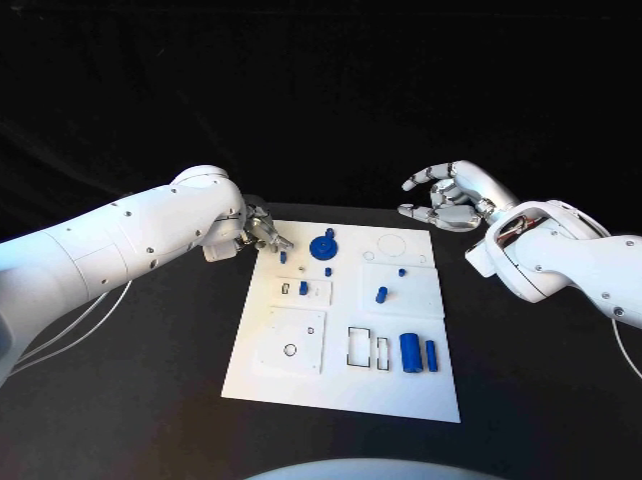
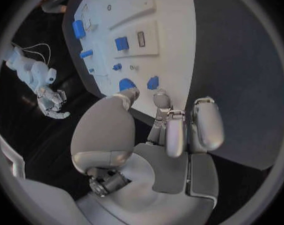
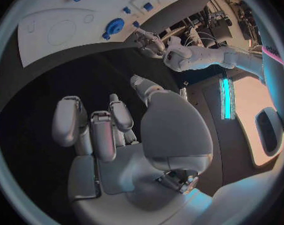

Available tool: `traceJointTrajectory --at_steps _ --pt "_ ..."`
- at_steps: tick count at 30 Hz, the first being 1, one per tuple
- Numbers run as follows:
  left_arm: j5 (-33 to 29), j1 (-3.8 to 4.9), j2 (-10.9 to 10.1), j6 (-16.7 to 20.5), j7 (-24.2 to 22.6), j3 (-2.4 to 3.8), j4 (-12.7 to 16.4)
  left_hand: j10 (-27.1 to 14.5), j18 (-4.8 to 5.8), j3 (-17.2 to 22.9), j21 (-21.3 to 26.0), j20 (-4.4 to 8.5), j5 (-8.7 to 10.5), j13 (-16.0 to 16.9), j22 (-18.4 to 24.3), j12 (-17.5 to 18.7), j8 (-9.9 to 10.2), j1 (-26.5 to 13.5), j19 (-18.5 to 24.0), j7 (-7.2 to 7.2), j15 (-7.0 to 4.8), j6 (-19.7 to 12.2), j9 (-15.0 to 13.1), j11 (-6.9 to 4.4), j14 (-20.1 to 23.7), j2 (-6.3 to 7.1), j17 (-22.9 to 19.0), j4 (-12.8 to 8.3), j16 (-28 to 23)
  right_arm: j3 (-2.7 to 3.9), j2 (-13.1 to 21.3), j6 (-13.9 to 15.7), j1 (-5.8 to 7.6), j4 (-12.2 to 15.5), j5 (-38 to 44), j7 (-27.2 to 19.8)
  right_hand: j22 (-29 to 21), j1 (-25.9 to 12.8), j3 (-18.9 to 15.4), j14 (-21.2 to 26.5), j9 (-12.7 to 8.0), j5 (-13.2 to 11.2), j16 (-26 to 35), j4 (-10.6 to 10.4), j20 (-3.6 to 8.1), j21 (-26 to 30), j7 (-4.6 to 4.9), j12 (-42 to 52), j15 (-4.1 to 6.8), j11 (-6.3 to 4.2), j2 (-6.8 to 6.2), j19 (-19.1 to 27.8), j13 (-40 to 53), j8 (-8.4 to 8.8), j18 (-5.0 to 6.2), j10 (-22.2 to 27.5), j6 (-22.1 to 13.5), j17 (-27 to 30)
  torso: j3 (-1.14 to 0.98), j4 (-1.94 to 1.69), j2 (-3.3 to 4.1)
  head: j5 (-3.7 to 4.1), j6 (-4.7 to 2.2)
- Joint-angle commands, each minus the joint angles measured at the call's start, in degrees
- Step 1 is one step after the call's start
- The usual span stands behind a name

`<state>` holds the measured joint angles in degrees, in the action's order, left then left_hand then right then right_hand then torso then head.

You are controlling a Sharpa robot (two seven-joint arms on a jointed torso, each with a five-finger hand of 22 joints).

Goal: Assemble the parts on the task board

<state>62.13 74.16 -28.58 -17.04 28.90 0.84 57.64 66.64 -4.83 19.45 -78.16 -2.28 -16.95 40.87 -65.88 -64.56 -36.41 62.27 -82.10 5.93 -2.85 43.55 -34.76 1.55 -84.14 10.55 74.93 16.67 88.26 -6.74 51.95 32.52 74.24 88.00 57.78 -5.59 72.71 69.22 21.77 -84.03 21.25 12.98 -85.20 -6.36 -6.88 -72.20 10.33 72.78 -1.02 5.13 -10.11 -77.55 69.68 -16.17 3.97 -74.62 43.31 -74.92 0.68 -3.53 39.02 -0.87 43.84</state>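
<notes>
I see one white task board (image 1: 343, 385) flat on the black surface (image 1: 148, 400), and I use the board as landmark. My left hand (image 1: 258, 236) sits at the board's far left corner, fingertips over the edge; in the left wrist view its thumb overlaps the blue disc and a finger (image 2: 161, 101) ends near a small blue part (image 2: 153, 82) on the board, but I cannot tell if anything is actually pinched or just touched. My right hand (image 1: 451, 198) hovers off the board's far right corner, above the surface, fingers curled apart, holding nothing. Blue parts on the board, counted from the head view: one gear-like disc (image 1: 323, 246) near the far edge, left of middle; one small peg (image 1: 284, 257) by the left hand's fingertips; one small block (image 1: 304, 288) in a raised panel left of centre; one short peg (image 1: 382, 294) right of centre; one tiny stud (image 1: 402, 271) just beyond it; two cylinders lying (image 1: 411, 353) side by side near the near right corner, the right one thinner (image 1: 431, 355). One more tiny blue piece (image 1: 328, 271) sits just nearer than the disc. That makes eight blue parts I can count; smaller ones may be too small to tell.
</notes>
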Motion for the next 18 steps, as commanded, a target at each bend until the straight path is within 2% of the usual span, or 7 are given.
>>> traceJointTrajectory --at_steps 1,4,11,18 --pt "-0.8 -0.01 0.3 -2.8 -0.4 -0.06 -0.2 -0.2 0.14 -0.4 0.3 -0.45 0.07 0.0 -0.1 0.1 -0.2 0.3 -0.1 0.0 0.35 0.4 0.0 -0.14 -4.5 -0.44 9.8 0.0 -0.1 0.0 0.0 -0.2 -0.06 0.0 0.1 -0.5 -0.1 -0.3 0.0 -2.6 -0.1 -0.3 0.4 -0.3 -0.01 0.2 -0.17 -0.4 0.18 0.04 0.07 0.6 -0.2 -0.21 1.08 0.5 0.1 -1.0 0.07 0.13 0.06 -0.12 0.08" --pt "-0.8 -0.02 0.4 -3.0 -0.4 -0.11 -0.5 -0.2 0.14 -0.4 0.3 -0.43 0.03 0.0 -0.1 0.1 -0.3 0.4 -0.1 -0.04 0.32 0.6 0.0 -0.18 -4.5 -0.59 9.8 0.0 -0.1 0.0 0.0 -0.1 -0.06 0.0 0.0 -0.5 -0.1 -0.3 0.0 -2.6 -0.1 -0.3 0.4 -0.3 -0.01 0.2 -0.17 -0.4 0.18 0.04 0.07 0.6 -0.2 -0.21 1.08 0.5 0.1 -1.0 0.03 0.11 -0.02 -0.15 0.18" --pt "-0.9 -0.13 0.7 -2.9 -0.8 -0.2 -1.0 -0.1 0.13 -0.2 0.3 -0.35 -0.16 0.2 -0.1 -0.1 -0.7 1.3 0.0 -0.18 0.2 0.9 0.0 -0.32 -4.5 -1.14 9.8 -0.1 -0.1 0.0 -0.1 -0.2 -0.07 -0.1 0.0 -0.6 -0.5 -0.3 0.1 -2.4 -0.1 -0.3 0.6 -0.3 -0.01 0.7 -0.17 -0.6 0.18 0.04 0.09 0.9 -0.4 -0.21 1.2 0.7 0.1 -0.4 0.06 -0.05 -0.04 -0.06 0.29" --pt "-1.1 -0.35 1.0 -2.4 -1.2 -0.23 -1.2 0.0 0.13 0.1 0.3 -0.26 -0.26 0.3 -0.1 -0.2 -1.1 2.2 0.0 -0.31 0.1 1.2 -0.1 -0.44 -4.5 -1.81 9.8 -0.2 -0.1 0.0 -0.2 -0.2 -0.08 -0.1 0.0 -0.7 -0.8 -0.3 0.1 -2.3 -0.1 -0.3 0.8 -0.3 0.0 1.0 -0.18 -0.9 0.19 0.04 0.14 1.1 -0.8 -0.23 1.28 1.0 0.1 0.0 0.0 0.16 -0.03 -0.22 0.31"
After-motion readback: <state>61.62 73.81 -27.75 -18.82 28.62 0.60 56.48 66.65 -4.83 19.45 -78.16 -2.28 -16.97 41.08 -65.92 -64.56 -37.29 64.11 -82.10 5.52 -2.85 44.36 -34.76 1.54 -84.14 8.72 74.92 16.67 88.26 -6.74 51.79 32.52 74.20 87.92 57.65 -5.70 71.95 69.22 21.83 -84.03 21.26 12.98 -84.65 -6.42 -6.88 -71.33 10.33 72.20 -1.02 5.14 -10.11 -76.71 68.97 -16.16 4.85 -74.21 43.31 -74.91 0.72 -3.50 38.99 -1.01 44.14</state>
